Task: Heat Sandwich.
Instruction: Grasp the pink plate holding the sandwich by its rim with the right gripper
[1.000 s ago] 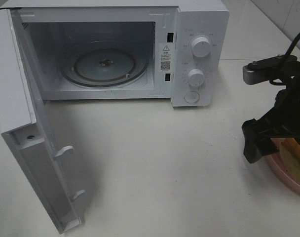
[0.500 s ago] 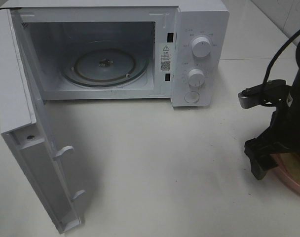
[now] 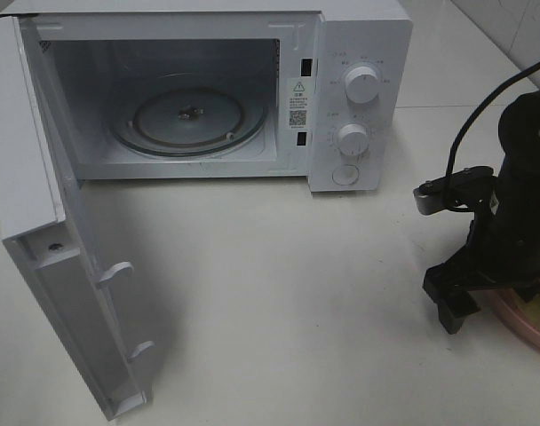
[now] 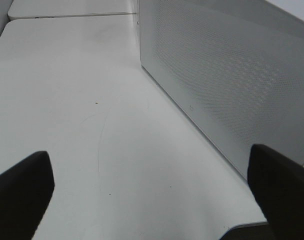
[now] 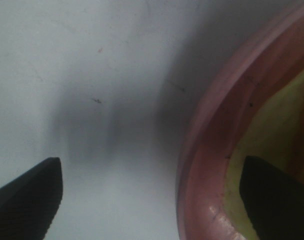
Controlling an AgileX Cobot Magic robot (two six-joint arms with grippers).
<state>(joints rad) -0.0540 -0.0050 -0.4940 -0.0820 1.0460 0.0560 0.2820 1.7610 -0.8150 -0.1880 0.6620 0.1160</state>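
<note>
The pink plate (image 3: 524, 327) sits at the table's right edge, mostly covered by my right arm. In the right wrist view its rim (image 5: 207, 150) curves between my fingers, with a pale yellow part of the sandwich (image 5: 277, 120) inside it. The sandwich is partly hidden in the high view. My right gripper (image 5: 152, 200) is open and low, straddling the plate's rim: one finger (image 5: 27, 195) over bare table, the other over the plate. My left gripper (image 4: 152, 200) is open over bare table, holding nothing.
The white microwave (image 3: 359, 98) stands at the back with its door (image 3: 66, 266) swung wide open to the left. Its glass turntable (image 3: 188, 120) is bare. The microwave's perforated door runs beside my left gripper.
My right arm has come down and shifted left over the plate's near rim. It now covers part of the sandwich in the high view. The left gripper's opening looks the same.
</note>
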